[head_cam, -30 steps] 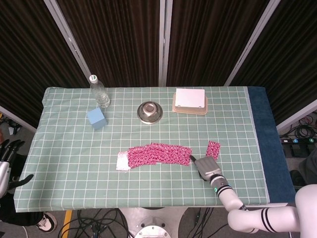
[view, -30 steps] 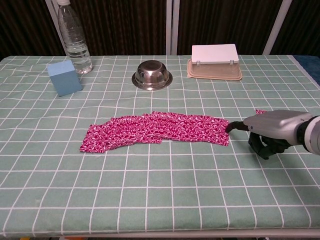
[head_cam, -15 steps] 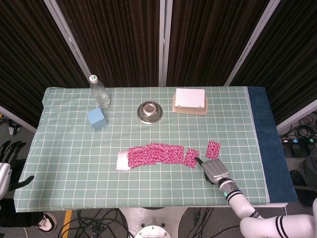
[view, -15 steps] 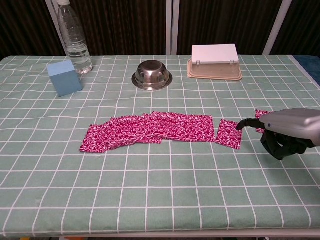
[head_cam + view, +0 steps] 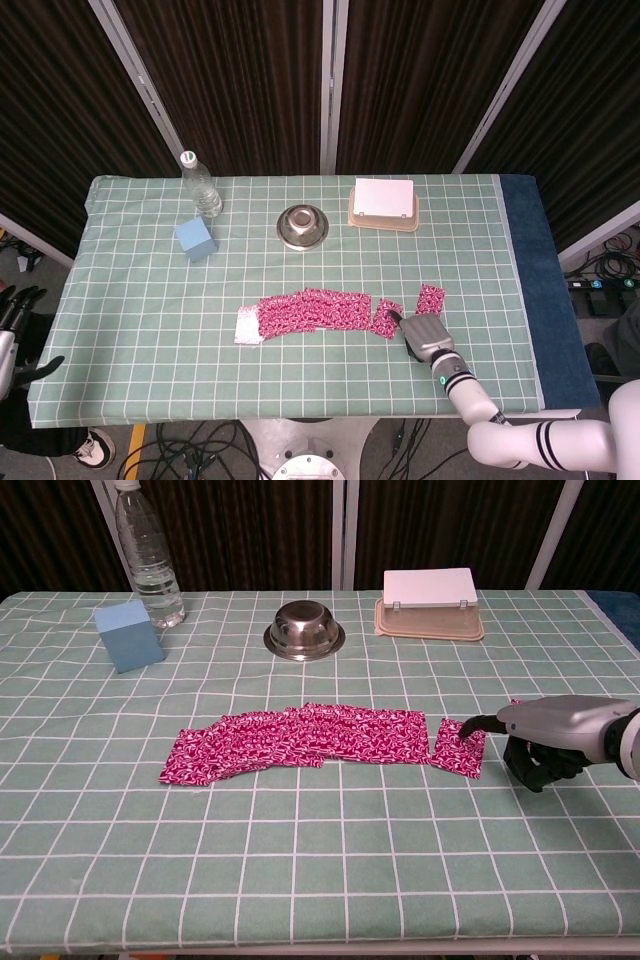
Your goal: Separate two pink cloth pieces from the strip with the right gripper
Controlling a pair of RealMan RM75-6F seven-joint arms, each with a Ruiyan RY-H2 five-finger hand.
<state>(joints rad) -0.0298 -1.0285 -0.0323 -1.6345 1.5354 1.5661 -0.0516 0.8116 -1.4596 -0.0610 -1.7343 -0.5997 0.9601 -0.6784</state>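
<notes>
The pink patterned cloth strip lies across the table's middle. One small pink piece lies just off its right end, with a narrow gap between them. A second pink piece lies further right, mostly hidden behind the hand in the chest view. My right hand rests low on the table, one finger stretched out and touching the nearer piece, the others curled under. My left hand hangs off the table's left side, fingers apart, holding nothing.
Along the back stand a water bottle, a blue block, a steel bowl and a lidded beige container. A white patch shows at the strip's left end. The table's front edge is near.
The right hand's finger dragged one pink piece rightwards off the strip's end, opening a gap. Since then the hand has shifted slightly left, its fingertip now on that piece.
</notes>
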